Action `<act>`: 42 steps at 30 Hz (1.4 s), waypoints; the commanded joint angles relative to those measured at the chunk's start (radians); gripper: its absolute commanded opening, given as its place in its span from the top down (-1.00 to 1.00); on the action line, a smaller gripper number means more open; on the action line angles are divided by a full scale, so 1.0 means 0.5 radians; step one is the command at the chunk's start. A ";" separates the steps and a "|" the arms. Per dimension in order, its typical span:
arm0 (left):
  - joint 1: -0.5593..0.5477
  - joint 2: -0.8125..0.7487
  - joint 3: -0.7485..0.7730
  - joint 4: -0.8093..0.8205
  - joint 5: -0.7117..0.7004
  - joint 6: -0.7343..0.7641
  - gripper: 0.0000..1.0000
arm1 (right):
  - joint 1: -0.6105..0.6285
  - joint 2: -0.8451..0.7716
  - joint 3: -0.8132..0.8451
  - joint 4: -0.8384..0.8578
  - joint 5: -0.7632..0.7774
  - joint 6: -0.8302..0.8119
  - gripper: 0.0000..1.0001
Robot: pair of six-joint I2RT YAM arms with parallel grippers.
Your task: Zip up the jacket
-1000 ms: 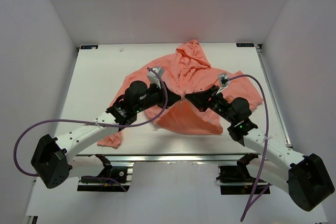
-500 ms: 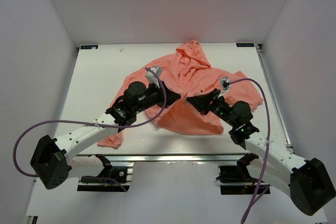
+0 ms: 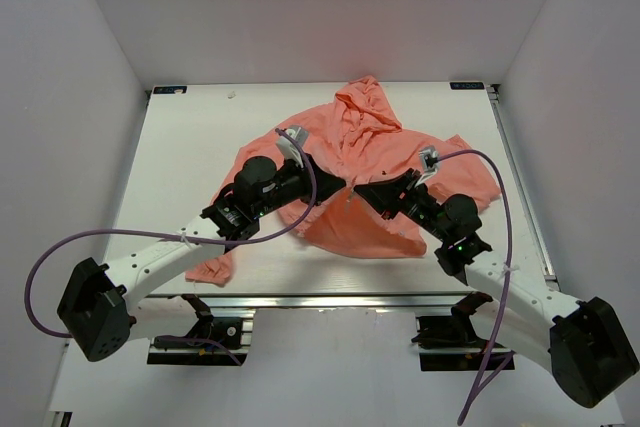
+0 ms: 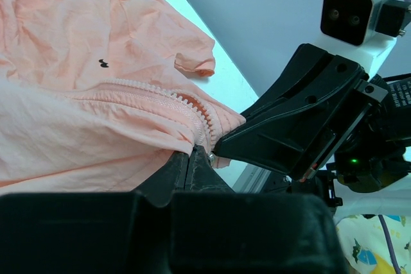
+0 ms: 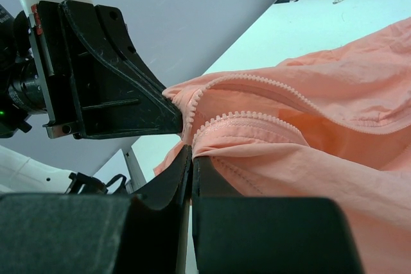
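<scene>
Since a second ago my right arm has barely shifted, so my right gripper [image 3: 362, 189] still crowds my left gripper [image 3: 335, 185]. The left has barely shifted.

From above, the jacket [image 3: 375, 142] lies spread across the middle of the table [image 3: 180, 137], hood at 12 o'clock and hem at 6 o'clock. Both grippers meet nose to nose over its front opening, toward the lower end.

Through the left wrist camera, my left fingers are pressed together on the fabric edge at the foot of the zipper teeth [image 4: 164, 93], which run off toward 10 o'clock. The dark chest mark [image 4: 103, 63] sits beyond them. My right gripper's black finger comes in from 3 o'clock, touching that spot or just beside it; I cannot tell which.

Through the right wrist camera, my right fingers are clamped on the other front edge. One row of teeth curves away toward 2 o'clock, and a second row sits just below it, not meshed. My left gripper fills 9 o'clock.

I judge the step to be bringing the two bottom ends together so the zipper can start; I cannot pick out the slider. To do it well, I should keep both pinches close to the teeth ends, hold the edges level and lightly taut, and close the gap in small moves without twisting. This thin fabric looks likely to bunch or slip.
</scene>
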 commanded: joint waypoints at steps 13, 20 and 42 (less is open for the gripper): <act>-0.009 -0.018 -0.015 0.078 0.063 -0.018 1.00 | -0.007 -0.021 -0.008 0.242 0.018 0.036 1.00; -0.009 -0.002 -0.009 0.084 0.081 -0.028 1.00 | -0.007 -0.009 -0.005 0.242 0.015 0.051 1.00; -0.009 0.010 0.000 0.108 0.121 -0.034 1.00 | -0.007 -0.073 -0.011 0.089 0.025 0.054 1.00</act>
